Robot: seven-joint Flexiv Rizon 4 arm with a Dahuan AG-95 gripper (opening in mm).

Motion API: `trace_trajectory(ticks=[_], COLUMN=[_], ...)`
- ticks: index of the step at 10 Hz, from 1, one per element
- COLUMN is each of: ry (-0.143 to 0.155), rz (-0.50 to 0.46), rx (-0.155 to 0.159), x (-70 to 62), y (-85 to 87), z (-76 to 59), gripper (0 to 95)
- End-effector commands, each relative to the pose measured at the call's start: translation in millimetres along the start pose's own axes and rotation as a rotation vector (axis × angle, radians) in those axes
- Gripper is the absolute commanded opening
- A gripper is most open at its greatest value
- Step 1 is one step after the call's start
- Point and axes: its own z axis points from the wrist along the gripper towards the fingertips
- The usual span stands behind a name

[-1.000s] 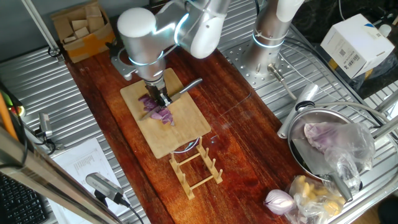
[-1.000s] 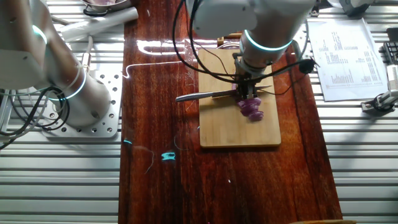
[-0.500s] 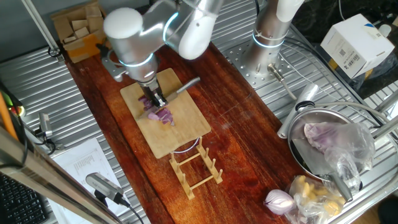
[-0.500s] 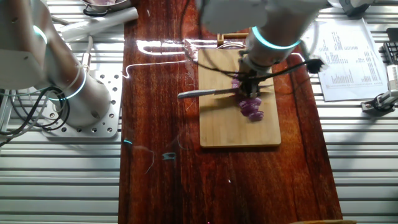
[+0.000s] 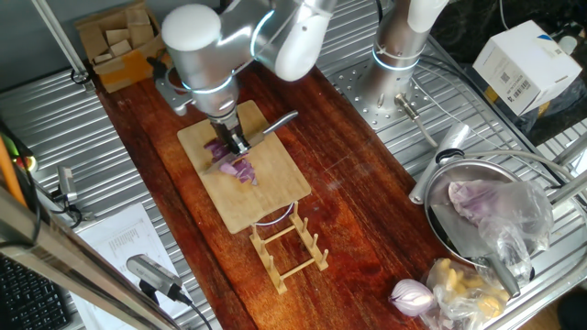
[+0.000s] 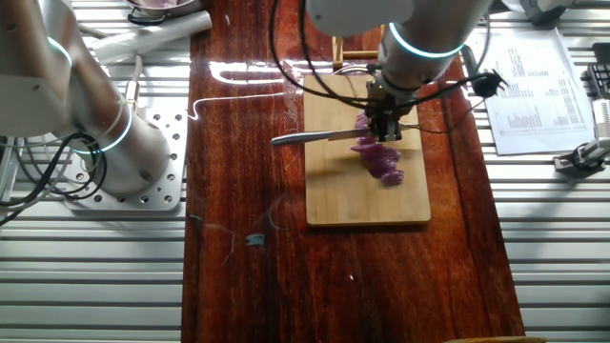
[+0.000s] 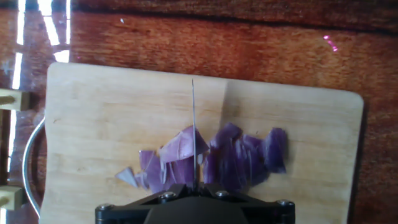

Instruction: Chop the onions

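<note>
I can read no text from my station. The white box (image 5: 524, 62) at the edge of one fixed view carries a dark barcode-like label, too small to make out. The printed sheet (image 6: 522, 90) beside the wooden table in the other fixed view shows rows of fine print, all illegible to me.

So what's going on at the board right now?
The claw is shut on a knife, blade edge-down over the onions on the wooden cutting board. In the hand view the blade sits across the purple pile, with cut pieces on both sides. The pile lies roughly mid-board.
</note>
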Motion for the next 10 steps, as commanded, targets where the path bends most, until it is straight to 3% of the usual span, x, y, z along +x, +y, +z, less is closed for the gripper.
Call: trace_trajectory(ticks=[1,2,6,10], ry=[-0.007,-0.011,-0.008,-0.018], rz=[-0.016,0.017,-0.013,-0.016], rx=[0.045,-0.005,0.013,0.008], x=[2.1,2.0,3.7,5.9], y=[-1.4,-1.6,-0.6,1.2], z=[2.5,3.0,-3.1,-12.5], gripper=[0.0,0.0,0.0,0.0])
